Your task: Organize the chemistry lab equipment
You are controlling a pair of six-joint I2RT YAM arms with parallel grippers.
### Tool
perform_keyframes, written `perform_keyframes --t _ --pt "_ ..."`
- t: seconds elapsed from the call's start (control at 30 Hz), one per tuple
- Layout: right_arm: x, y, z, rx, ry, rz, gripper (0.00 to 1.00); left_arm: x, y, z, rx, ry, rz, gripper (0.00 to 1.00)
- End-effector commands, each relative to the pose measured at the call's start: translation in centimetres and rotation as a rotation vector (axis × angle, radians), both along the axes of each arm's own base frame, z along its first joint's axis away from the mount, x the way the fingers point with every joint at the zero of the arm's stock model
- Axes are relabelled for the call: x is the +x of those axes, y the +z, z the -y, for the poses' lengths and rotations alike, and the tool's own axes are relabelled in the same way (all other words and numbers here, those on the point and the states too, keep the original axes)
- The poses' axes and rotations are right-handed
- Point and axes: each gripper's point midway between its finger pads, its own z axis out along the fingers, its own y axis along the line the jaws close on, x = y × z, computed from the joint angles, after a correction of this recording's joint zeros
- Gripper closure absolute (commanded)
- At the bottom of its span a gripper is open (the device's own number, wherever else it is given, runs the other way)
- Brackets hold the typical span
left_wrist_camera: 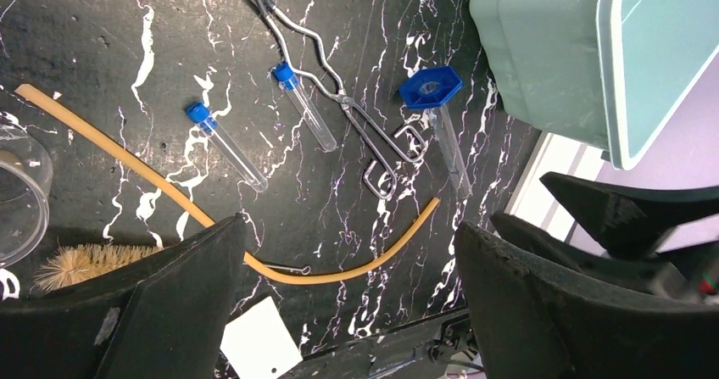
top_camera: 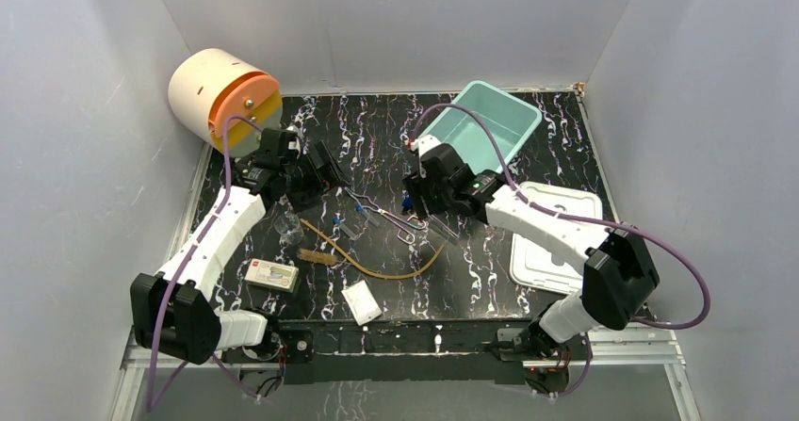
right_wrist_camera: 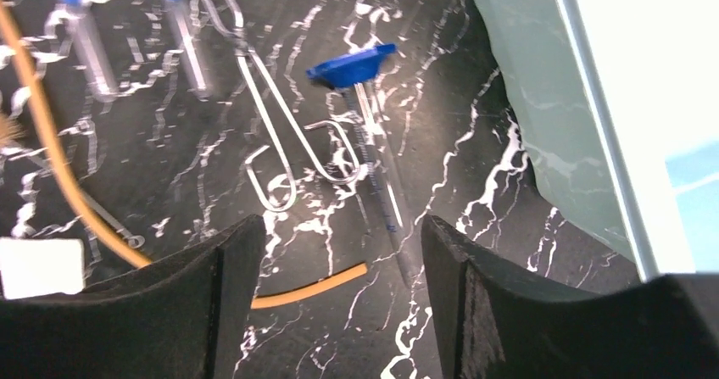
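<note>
Tongs (left_wrist_camera: 342, 99) and capped tubes (left_wrist_camera: 225, 146) lie loose, unsorted. Left gripper (left_wrist_camera: 349, 226) and right gripper (right_wrist_camera: 342, 222) hover above, wide open and empty, ready to pick

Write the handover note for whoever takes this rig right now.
Left hand: open, empty, above the table.
Right hand: open, empty, over the tongs and the blue-footed cylinder.
Loose on the table: tongs, capped tubes, cylinder, hose, brush, beaker, white card, small box.
Teal tub: looks empty.
Done: nothing sorted that shows.
Left: all of it.
</note>
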Motion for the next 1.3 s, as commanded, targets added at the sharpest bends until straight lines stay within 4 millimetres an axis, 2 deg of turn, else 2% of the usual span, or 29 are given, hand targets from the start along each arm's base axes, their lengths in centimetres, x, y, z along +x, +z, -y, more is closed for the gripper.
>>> perform_keyframes --t 0.0,0.17,0.3,0.47,0.63,0.93,1.0,1.1,1.27 --pt "2.0 -2.0 0.4 -0.017 -0.097 0.060 0.28 -0.6 0.8 -0.4 0.000 0.008 0.011 0.08" --pt "2.0 -5.4 -0.3 -0.076 -0.077 -0.026 0.36 -0.2 1.2 -0.5 0.008 0.003 0.020 0.08" --pt "2.9 -6.9 -0.2 -0.118 -0.095 -0.038 0.39 -0.2 1.1 -0.4 0.005 -0.005 0.016 0.08" --pt "3.4 -8.5 0.2 -0.149 -0.094 -0.050 0.49 -0.2 1.0 -0.7 0.020 -0.001 0.011 0.08" --pt "3.5 -8.8 0.4 -0.163 -0.075 -0.038 0.49 -0.1 1.1 -0.7 0.023 0.003 0.013 0.07" --pt "5.1 -9.9 0.1 -0.223 0.001 -0.030 0.47 -0.1 1.1 -0.7 0.025 -0.002 0.010 0.07" --pt "5.2 -10.0 0.0 -0.229 0.018 -0.031 0.50 -0.1 1.1 -0.7 0.025 -0.001 0.010 0.07" --pt "4.8 -10.3 -0.2 -0.245 0.101 -0.031 0.60 -0.2 1.2 -0.7 0.024 -0.002 0.009 0.07" --pt "4.2 -10.5 -0.3 -0.262 0.214 -0.032 0.65 -0.6 1.0 -0.7 0.017 -0.005 0.003 0.07"
